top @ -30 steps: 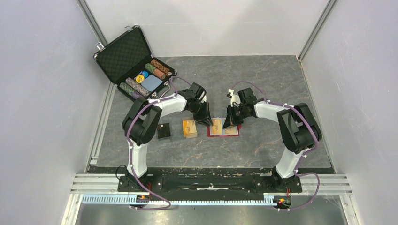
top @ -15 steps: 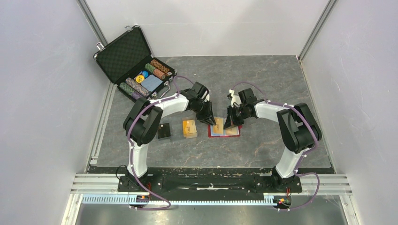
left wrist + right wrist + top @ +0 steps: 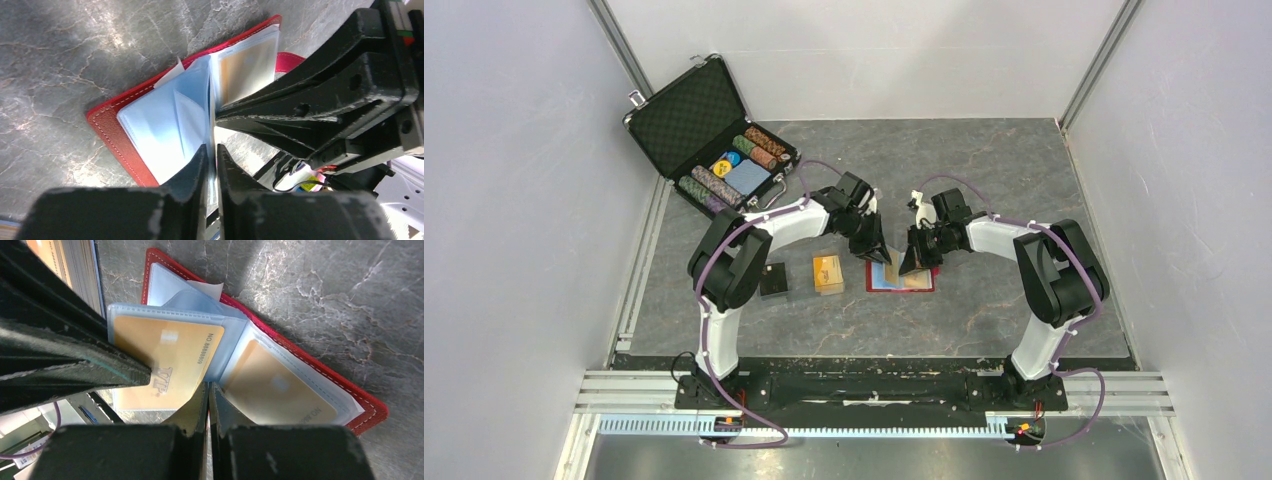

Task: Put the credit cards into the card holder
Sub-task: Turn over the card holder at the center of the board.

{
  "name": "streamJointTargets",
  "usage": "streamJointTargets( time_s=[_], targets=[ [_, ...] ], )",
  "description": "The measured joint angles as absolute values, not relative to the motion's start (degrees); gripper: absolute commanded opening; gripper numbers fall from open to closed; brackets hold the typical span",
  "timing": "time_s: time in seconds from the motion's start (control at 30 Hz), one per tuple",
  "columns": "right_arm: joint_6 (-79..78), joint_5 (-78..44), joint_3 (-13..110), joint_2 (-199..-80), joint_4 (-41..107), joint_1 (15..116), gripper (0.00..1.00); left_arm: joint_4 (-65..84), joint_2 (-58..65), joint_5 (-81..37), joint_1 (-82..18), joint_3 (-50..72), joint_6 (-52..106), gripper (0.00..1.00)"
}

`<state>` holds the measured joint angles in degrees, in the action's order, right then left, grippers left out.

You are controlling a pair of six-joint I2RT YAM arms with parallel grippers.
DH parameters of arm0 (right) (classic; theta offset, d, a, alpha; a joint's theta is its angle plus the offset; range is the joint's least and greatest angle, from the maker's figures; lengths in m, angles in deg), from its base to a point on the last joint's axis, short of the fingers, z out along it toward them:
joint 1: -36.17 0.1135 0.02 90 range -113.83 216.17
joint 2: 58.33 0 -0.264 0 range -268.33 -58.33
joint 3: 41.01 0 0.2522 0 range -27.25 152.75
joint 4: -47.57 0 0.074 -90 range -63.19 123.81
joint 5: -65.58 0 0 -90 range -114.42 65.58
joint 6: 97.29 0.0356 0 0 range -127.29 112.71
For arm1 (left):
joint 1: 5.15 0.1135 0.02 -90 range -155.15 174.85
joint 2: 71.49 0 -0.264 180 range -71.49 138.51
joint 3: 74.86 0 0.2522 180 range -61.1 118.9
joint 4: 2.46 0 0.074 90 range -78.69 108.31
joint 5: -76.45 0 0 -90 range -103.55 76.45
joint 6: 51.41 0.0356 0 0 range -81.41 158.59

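Grey marbled tabletop runs wide toward the right wall, while a foam-lined chip case [image 3: 709, 135], a small black box [image 3: 773, 280] and loose credit cards [image 3: 827, 274] sit to the left. At centre the red stitched card holder [image 3: 904, 282] lies open. The left gripper [image 3: 212, 147] is clenched on a limp clear sleeve [image 3: 202, 100], and the right gripper [image 3: 208, 386] is closed tight, its tips at another sleeve's edge. The right wrist view shows two glossy gold cards [image 3: 160, 360] tucked in.
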<state>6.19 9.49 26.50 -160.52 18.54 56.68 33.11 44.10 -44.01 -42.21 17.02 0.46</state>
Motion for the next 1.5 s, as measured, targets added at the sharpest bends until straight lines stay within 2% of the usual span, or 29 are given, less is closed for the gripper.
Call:
streamJointTargets(
  time_s=[0.1,0.27,0.3,0.4,0.47,0.83,0.93,1.03,1.2,1.33,1.5],
  targets=[
    [6.2,9.6,26.5,-160.5,18.7,56.7,0.0,36.1,44.1,-43.2,-42.6,19.3,1.0,0.04],
    [6.7,9.6,26.5,-159.7,19.1,56.7,0.0,43.3,44.2,-38.6,-43.3,24.2,3.3,0.05],
    [6.7,9.5,26.5,-159.2,19.0,56.5,0.0,44.8,44.2,-37.6,-43.4,25.1,3.8,0.08],
    [7.0,9.1,26.6,-157.7,19.1,55.8,0.0,48.1,44.2,-35.9,-43.5,26.4,4.6,0.33],
    [7.1,8.7,26.7,-156.7,19.1,55.2,0.0,49.5,44.2,-35.5,-43.6,26.4,4.8,0.39],
    [7.4,4.4,27.0,-153.5,18.1,52.7,0.0,52.3,48.1,-36.9,-47.4,32.6,4.8,0.42],
    [7.3,3.3,27.0,-152.5,17.8,52.7,0.01,52.5,48.8,-38.1,-48.1,34.6,4.8,0.48],
    [7.0,2.1,27.4,-151.9,17.2,52.6,0.02,52.4,50.3,-40.0,-48.7,36.3,4.9,0.5],
    [6.0,0.5,28.9,-151.7,16.2,52.6,0.04,52.3,51.7,-42.2,-49.3,36.9,5.3,0.48],
    [5.9,0.5,29.6,-151.7,15.8,52.8,0.1,49.9,51.0,-42.7,-49.2,36.1,5.3,0.47],
    [5.7,0.7,31.1,-151.8,15.4,54.3,0.17,45.1,44.8,-42.7,-47.9,28.7,5.2,0.47]
  ],
)
